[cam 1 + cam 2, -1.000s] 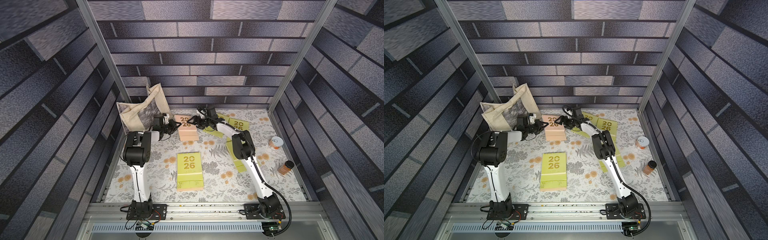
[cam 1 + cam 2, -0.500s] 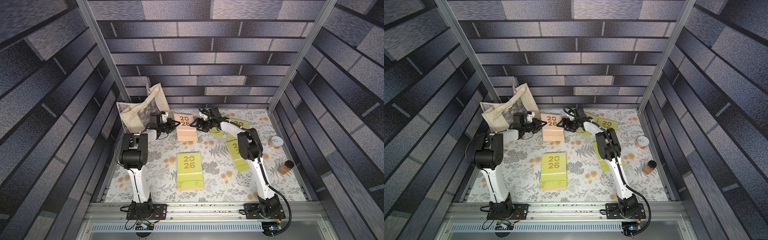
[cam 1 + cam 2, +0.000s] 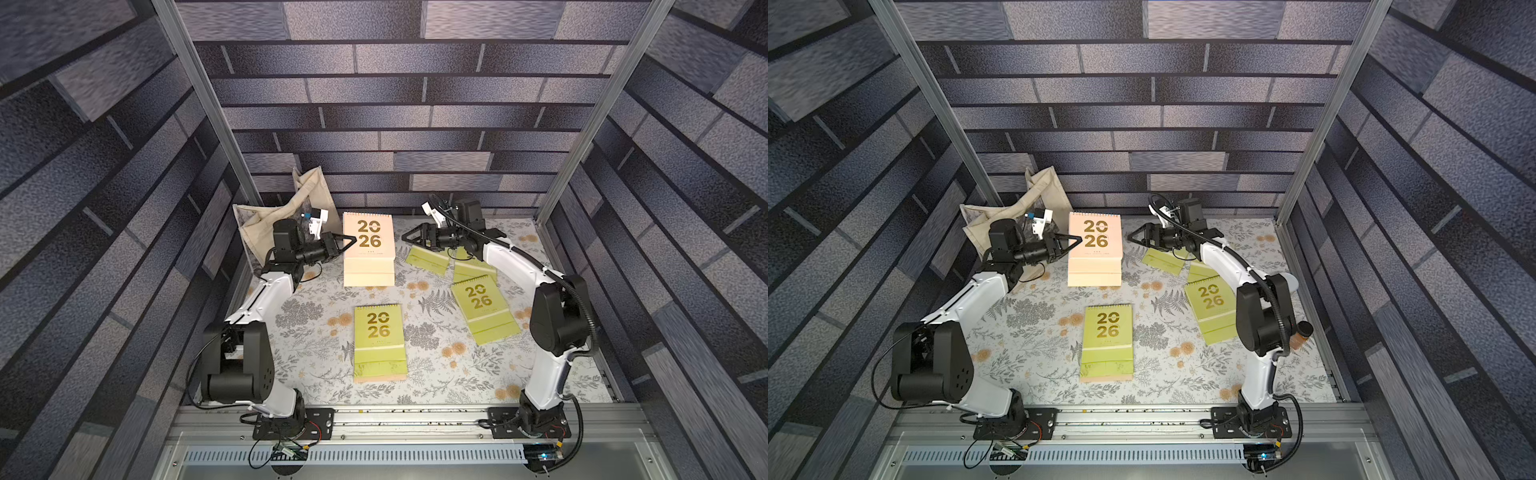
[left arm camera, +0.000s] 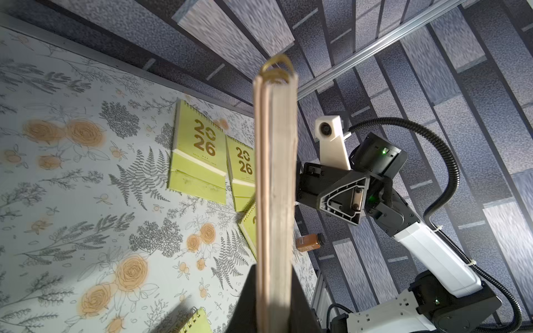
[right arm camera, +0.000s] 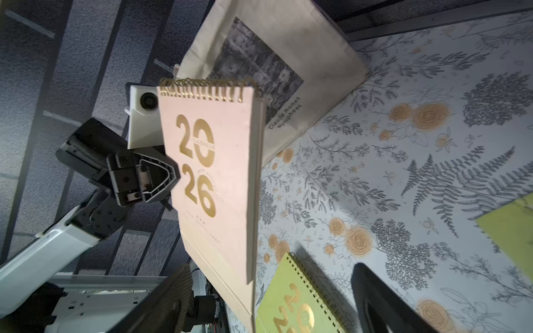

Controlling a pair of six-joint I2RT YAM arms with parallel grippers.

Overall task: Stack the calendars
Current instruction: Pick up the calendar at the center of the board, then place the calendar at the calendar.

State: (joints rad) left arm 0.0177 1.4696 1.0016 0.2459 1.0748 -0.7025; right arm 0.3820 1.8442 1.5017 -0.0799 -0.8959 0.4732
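A peach-pink calendar (image 3: 368,249) hangs above the back middle of the table, its card stand dangling below. My left gripper (image 3: 351,239) is shut on its left edge; the left wrist view shows the calendar (image 4: 275,173) edge-on between the jaws. My right gripper (image 3: 405,237) is open, a little to the right of it and apart; its fingers (image 5: 170,302) frame the pink calendar (image 5: 213,178). A lime-green calendar (image 3: 379,340) lies front centre on a peach one. More green calendars (image 3: 482,307) (image 3: 428,259) lie at the right.
A cream tote bag (image 3: 286,212) with a grey print leans in the back left corner behind my left arm. A brown bottle (image 3: 1302,332) stands at the right edge by my right arm's elbow. Brick-pattern walls close in three sides.
My right gripper has drawn back to the right, off the pink calendar. My left gripper still holds the calendar, which now hangs a little higher.
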